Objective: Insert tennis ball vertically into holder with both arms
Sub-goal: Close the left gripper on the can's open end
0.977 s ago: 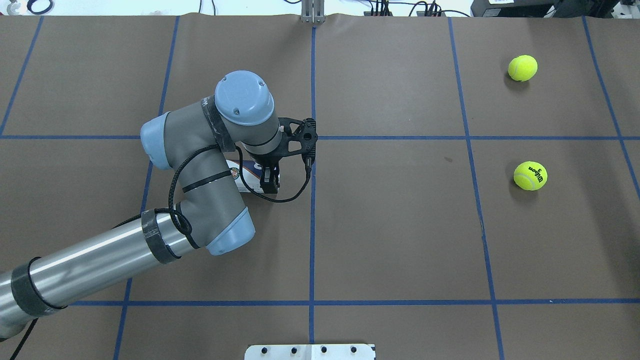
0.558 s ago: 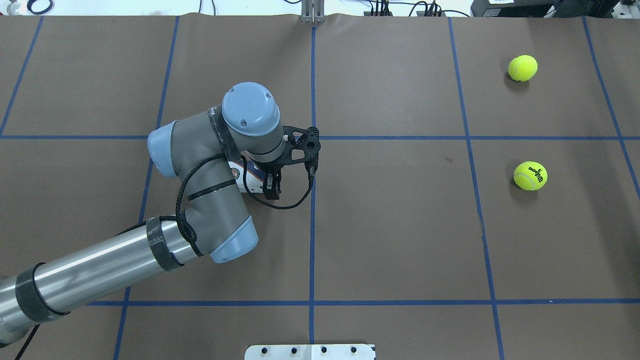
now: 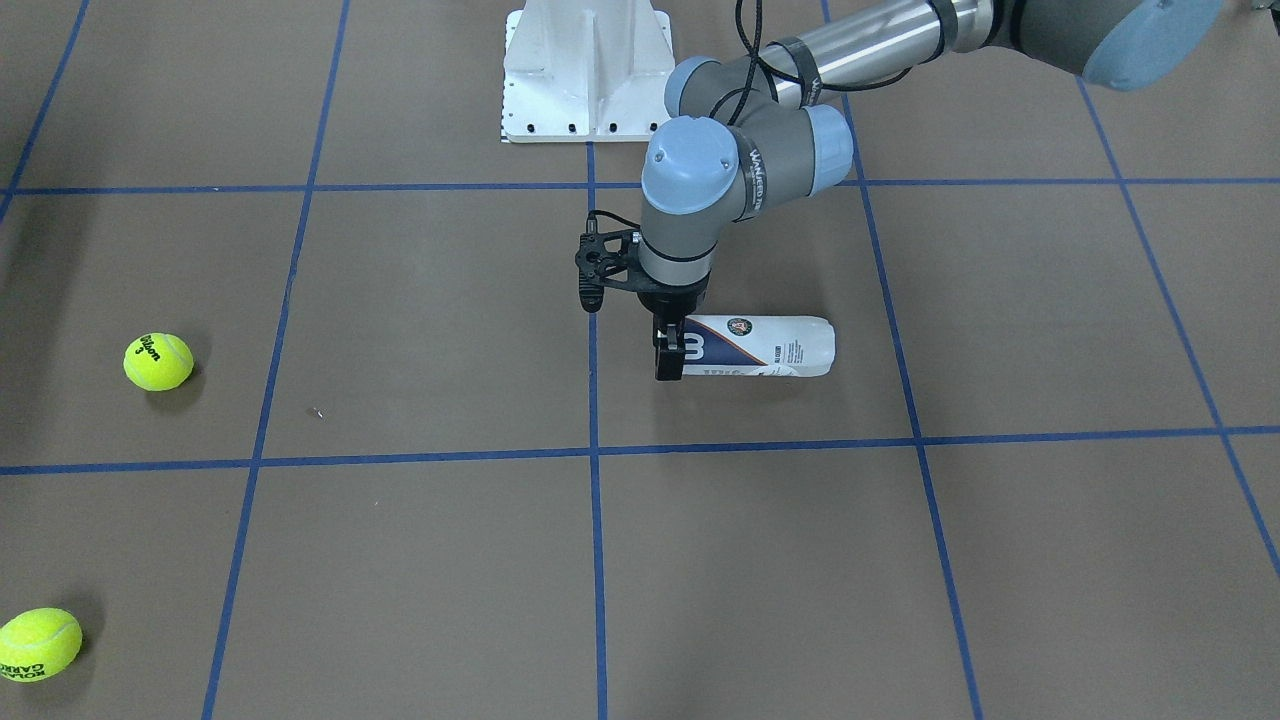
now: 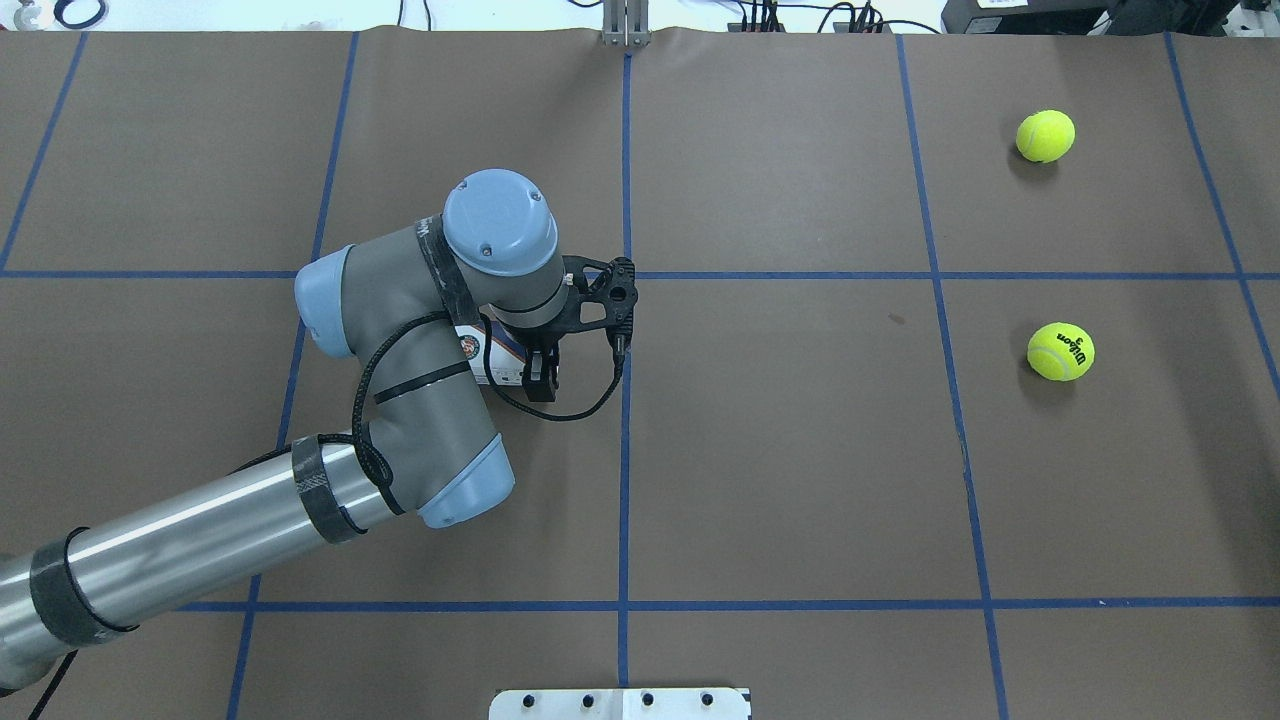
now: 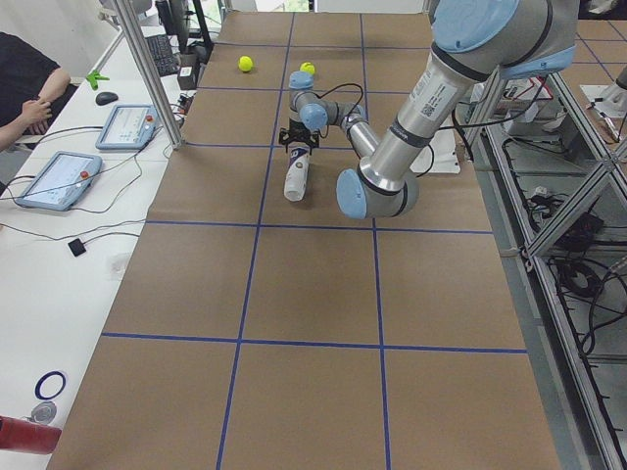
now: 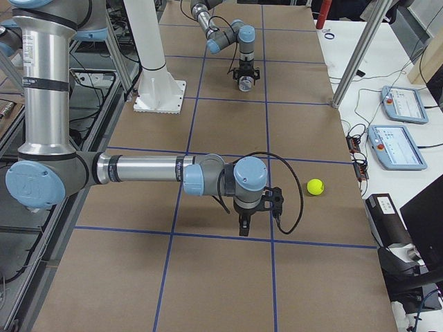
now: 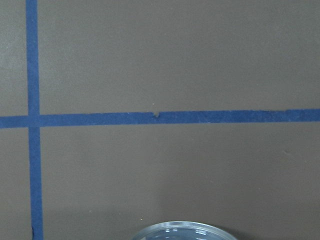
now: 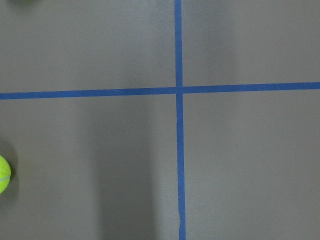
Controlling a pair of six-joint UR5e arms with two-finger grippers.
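Two yellow-green felt tennis balls lie at the front-facing view's left, one ball (image 3: 158,361) at mid-height and the other ball (image 3: 38,645) by the lower corner. Both are well apart from the clear plastic cylindrical holder (image 3: 765,347) with a white and navy label. The holder lies on its side near the middle of the brown paper-covered desk (image 3: 900,560). The left gripper (image 3: 668,352) points straight down, its black fingers open at the holder's end that faces the balls. Bare grid squares lie between.

Overhead, the silver-grey left arm (image 4: 200,545) hides much of the holder (image 4: 497,362). Both balls sit in the right-hand squares, one ball (image 4: 1046,136) closer to the desk's far edge than the other (image 4: 1061,351).

From the exterior left, the holder (image 5: 295,180) lies lengthwise along the desk with open squares on the near side.

From the exterior right, the right arm (image 6: 138,169) aims the right gripper (image 6: 243,228) down near a blue tape line (image 6: 208,234). Whether its fingers are apart or together I cannot tell. A ball (image 6: 315,186) lies near.

The left wrist view shows only the holder's clear rim (image 7: 182,231) at the bottom edge. The right wrist view shows a ball sliver (image 8: 3,174) at its left edge.
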